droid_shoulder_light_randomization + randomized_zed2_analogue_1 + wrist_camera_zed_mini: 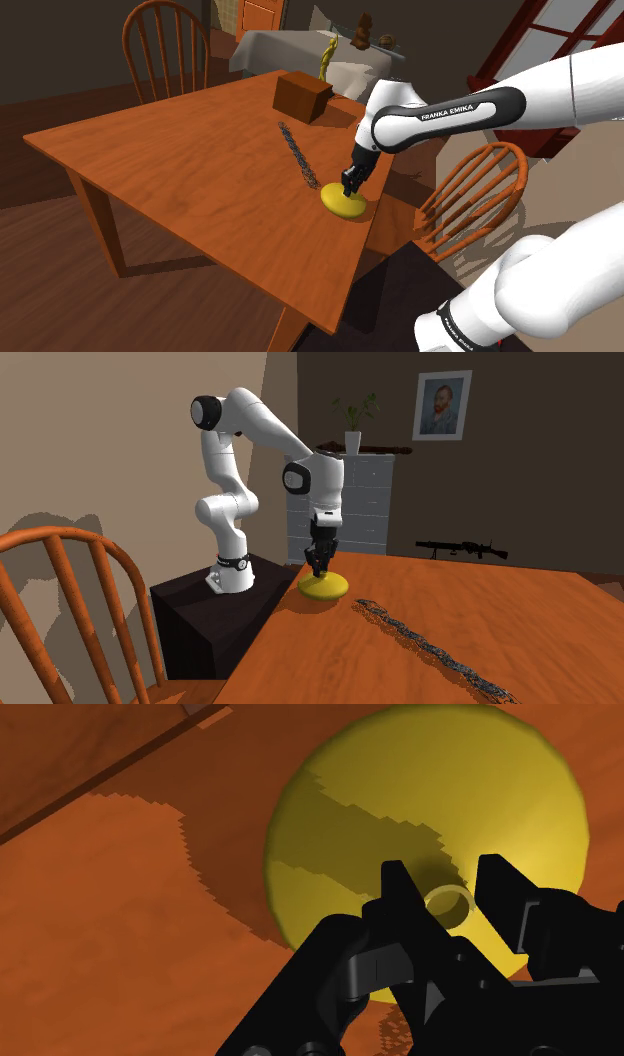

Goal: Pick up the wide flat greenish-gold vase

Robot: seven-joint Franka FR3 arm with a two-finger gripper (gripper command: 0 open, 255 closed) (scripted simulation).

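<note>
The wide flat greenish-gold vase (343, 203) lies on the wooden table (180, 160) close to the edge nearest the robot stand. In the second exterior view the vase (323, 587) sits at the table's near corner. My black gripper (350, 189) points straight down onto its middle. In the wrist view the vase (400, 784) shows as a yellow disc with a small round neck (447, 904). My gripper (445, 886) straddles that neck, with one fingertip (395, 879) close on each side. A thin gap shows at one finger, so the fingers stand open. The vase rests on the table.
A dark chain (298, 155) lies stretched across the table just beyond the vase. A brown box (302, 97) stands at the far edge. Wooden chairs stand at the far side (165, 45) and beside the vase's edge (480, 190). The dark stand (210, 614) abuts the table.
</note>
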